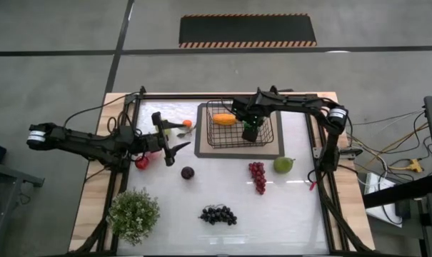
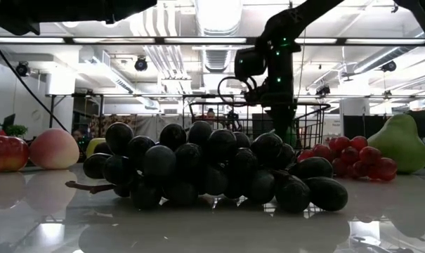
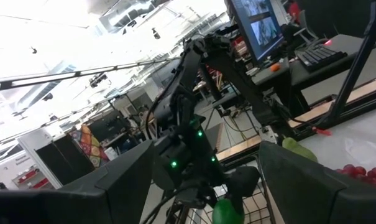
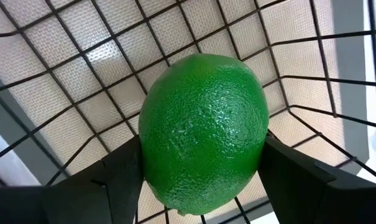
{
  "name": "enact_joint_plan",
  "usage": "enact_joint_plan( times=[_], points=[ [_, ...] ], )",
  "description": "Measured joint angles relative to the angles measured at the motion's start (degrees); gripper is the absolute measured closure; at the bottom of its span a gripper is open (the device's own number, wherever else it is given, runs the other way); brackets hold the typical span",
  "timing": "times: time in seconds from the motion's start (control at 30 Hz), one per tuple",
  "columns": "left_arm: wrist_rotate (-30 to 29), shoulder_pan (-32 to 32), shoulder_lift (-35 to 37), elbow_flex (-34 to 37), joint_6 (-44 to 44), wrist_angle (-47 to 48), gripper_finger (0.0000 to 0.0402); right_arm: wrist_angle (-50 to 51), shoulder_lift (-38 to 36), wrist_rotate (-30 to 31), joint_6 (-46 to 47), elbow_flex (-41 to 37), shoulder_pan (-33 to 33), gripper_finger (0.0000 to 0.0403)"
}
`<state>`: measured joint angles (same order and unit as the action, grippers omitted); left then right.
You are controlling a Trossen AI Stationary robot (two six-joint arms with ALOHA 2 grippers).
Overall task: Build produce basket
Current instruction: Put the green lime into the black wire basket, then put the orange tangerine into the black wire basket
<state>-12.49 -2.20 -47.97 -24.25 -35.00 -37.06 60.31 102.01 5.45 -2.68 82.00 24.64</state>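
The black wire basket stands on a flat mat at the table's far middle, with an orange mango lying in it. My right gripper reaches down into the basket, shut on a green, pebbly round fruit. My left gripper hangs open and raised over the table's left part with nothing between its fingers. On the table lie a red apple, a purple plum, red grapes, a green pear and dark grapes. My right gripper pinches the green fruit by two opposite sides between its two fingers. The fingers come from above, pointing down. The fruit hangs between them inside the basket's walls, over the mesh floor.
A bushy green potted plant stands at the near left corner. A peach and a small orange fruit lie near the left arm. A dark frame rims the white table top. Cables trail off the right side.
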Motion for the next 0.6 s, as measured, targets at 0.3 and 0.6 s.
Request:
enact_joint_plan(
  times=[0.3,0.6],
  points=[
    [0.0,0.0,0.0,0.0,0.0,0.0,0.013,-0.7,0.8,0.1,-1.2,0.0,0.0,0.0135],
    [0.0,0.0,0.0,0.0,-0.2,0.0,0.013,-0.8,0.8,0.1,-1.0,0.0,0.0,0.0065]
  ],
)
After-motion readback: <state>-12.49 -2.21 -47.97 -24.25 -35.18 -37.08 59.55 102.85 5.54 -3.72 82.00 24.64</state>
